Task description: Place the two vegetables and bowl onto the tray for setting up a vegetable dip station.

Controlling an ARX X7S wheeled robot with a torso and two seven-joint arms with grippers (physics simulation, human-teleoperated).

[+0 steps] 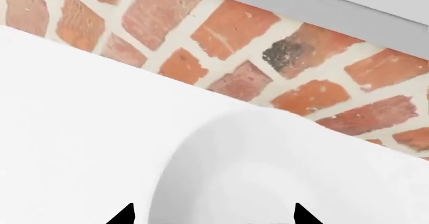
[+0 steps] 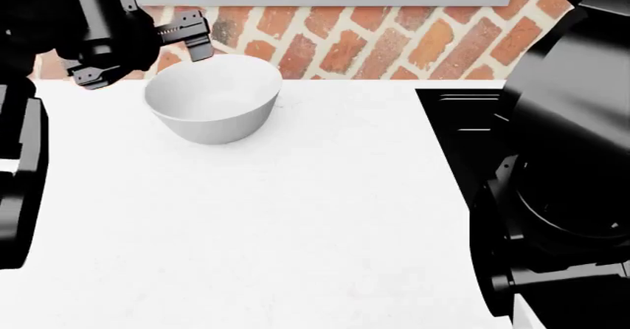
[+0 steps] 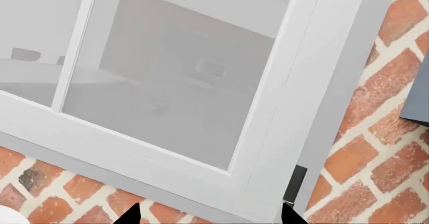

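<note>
white bowl (image 2: 212, 100) sits upright on the white tabletop (image 2: 295, 226), toward the back edge near the brick wall (image 2: 394, 45). inside of the bowl looks bare white in the head view, nothing seen in it. carrot, cucumber and tray not visible in any view.

left pincer (image 2: 187, 35) is up at the bowl's rear left rim, just above and beside it; whether it touches the rim can't be told. in the left wrist view the bowl (image 1: 268, 174) fills the lower part of the picture, its rim curving between the two dark fingertips (image 1: 124, 216), which stand apart on either side of it, so the left pincer (image 1: 213, 215) reads as spread wide, holding nothing. brick wall (image 1: 234, 43) and a grey sill run behind it.

right arm (image 2: 571, 159) is a big dark mass at the right side of the head view, raised off the tabletop. right wrist view faces a white-framed window (image 3: 174, 83) above the brick wall (image 3: 382, 148); its two fingertips (image 3: 130, 215) show apart with nothing between, so the right pincer (image 3: 211, 215) is spread and empty. a dark sunken panel (image 2: 462, 133) lies in the tabletop right of the bowl, well apart from it.
</note>
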